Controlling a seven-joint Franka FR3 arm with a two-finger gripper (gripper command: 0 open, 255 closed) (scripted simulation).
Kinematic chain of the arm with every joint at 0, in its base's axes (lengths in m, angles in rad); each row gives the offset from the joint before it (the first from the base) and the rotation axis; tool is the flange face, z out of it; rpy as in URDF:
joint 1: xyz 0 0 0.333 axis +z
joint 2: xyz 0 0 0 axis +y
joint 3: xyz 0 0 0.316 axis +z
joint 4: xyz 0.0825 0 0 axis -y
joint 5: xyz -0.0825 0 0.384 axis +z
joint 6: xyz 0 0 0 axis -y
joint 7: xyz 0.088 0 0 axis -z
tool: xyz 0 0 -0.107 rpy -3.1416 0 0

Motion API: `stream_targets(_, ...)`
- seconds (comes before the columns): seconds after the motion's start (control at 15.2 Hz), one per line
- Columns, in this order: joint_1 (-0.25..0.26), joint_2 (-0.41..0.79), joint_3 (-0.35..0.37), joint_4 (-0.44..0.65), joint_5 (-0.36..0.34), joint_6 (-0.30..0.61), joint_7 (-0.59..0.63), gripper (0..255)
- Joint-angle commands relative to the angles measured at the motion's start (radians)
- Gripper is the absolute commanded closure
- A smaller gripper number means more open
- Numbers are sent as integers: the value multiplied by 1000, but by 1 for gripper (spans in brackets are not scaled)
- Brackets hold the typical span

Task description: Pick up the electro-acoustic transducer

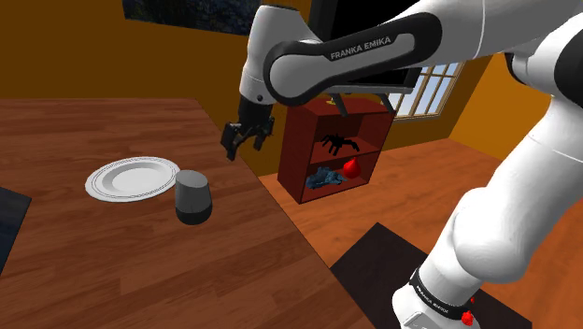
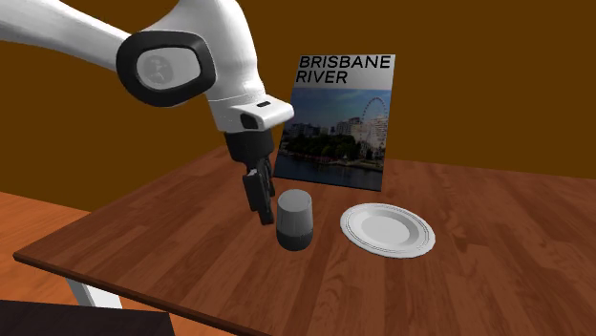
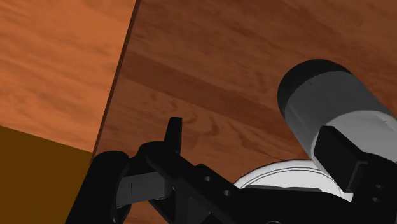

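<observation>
Fingers apart, the hand (image 1: 243, 142) hovers at the speaker's (image 1: 193, 195) one o'clock in the shoulder view, approach seemingly unfinished; next it must lower astride and close.

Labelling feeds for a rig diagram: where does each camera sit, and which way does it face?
Shoulder view: beside the arm, looking down over the table toward a red shelf; arm and gripper show.
Second exterior view: off a table edge, facing the poster; arm, gripper.
Wrist view: on the hand, looking down at the table; both fingers.
Shared by all: grey speaker, white plate.
</observation>
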Motion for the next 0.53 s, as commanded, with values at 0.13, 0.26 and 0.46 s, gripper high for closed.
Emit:
stream_targets(0.13, 24, 141, 32, 117, -48, 33, 59, 0)
stream_targets(0.26, 42, 208, 44, 178, -75, 43, 88, 0)
stream_targets(0.46, 74, 311, 54, 279, -117, 49, 129, 0)
